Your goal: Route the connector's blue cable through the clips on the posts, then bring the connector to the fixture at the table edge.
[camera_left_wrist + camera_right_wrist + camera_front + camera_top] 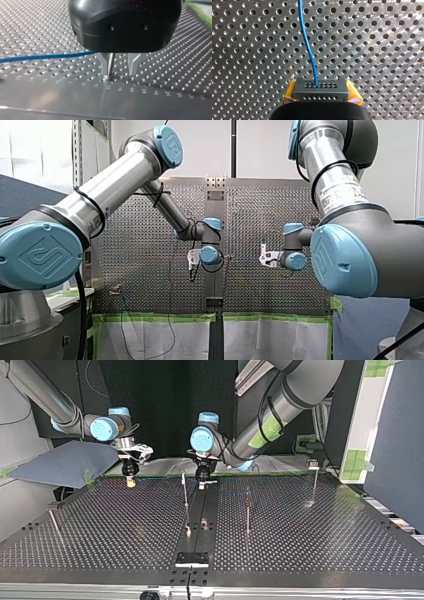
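Right gripper (321, 97) is clamped on the connector (320, 89), yellow pads on both its ends. The blue cable (308, 45) runs straight ahead from it. Left gripper (119, 67) has its fingers apart, holding nothing; a thin post (110, 62) stands between them, and the cable passes just beside.

Perforated metal table (325, 530), top view. A thin upright metal post (185, 495) stands just beside the dark centre strip (200, 515), and a second post (247, 510) stands on the strip's other side, with an open lane between them. The clip-topped post (314, 482) is well apart at the view's right, the leaning rod (55, 527) at its left. Bare table lies between the leaning rod and the first post. The black fixture (191, 559) sits on the strip at the near edge.

The robot's left gripper (119, 66) has its fingers parted, with a thin metal pin (110, 65) between them, close to one finger. The blue cable (45, 57) crosses the table beside it and bars that side.

The robot's right gripper (321, 95) clamps the dark grey connector block (320, 87). The cable leads straight ahead, with bare table on either side.
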Motion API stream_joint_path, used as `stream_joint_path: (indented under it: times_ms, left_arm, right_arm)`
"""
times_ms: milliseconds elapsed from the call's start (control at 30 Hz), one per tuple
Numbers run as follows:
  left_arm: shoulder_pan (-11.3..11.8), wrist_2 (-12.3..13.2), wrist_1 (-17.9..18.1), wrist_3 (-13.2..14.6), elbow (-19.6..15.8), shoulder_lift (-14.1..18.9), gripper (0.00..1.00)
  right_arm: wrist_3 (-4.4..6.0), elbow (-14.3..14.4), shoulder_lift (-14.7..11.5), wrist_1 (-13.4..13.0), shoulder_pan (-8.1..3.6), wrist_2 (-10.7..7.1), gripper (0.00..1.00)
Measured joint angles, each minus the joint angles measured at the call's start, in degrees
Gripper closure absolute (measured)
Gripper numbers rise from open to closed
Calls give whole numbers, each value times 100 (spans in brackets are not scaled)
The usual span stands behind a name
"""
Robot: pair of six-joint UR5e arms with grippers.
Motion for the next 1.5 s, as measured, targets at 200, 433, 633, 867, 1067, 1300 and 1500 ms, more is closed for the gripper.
stream_joint_path:
  times_ms: [200,433,633,867,1067,1300,1500]
  left_arm:
    - [-7,177,-228,71,0,8,0]
    - [-55,198,-451,104,0,91,0]
    - [-136,146,-561,111,0,195,0]
    - [-300,83,-728,136,-74,293,0]
    - [-409,101,-763,157,-117,314,0]
    - [-586,89,-838,202,-122,329,0]
    - [-709,9,-861,205,-133,355,0]
  right_arm:
    - [-4,0,7,11,8,-5,100]
    - [-9,1,3,25,11,-5,100]
    - [-7,2,4,49,11,-5,100]
    - [-6,3,2,62,11,-5,100]
    - [-9,3,3,77,11,-5,100]
    - [-11,1,5,79,9,-5,100]
    - [-10,2,6,85,1,-5,100]
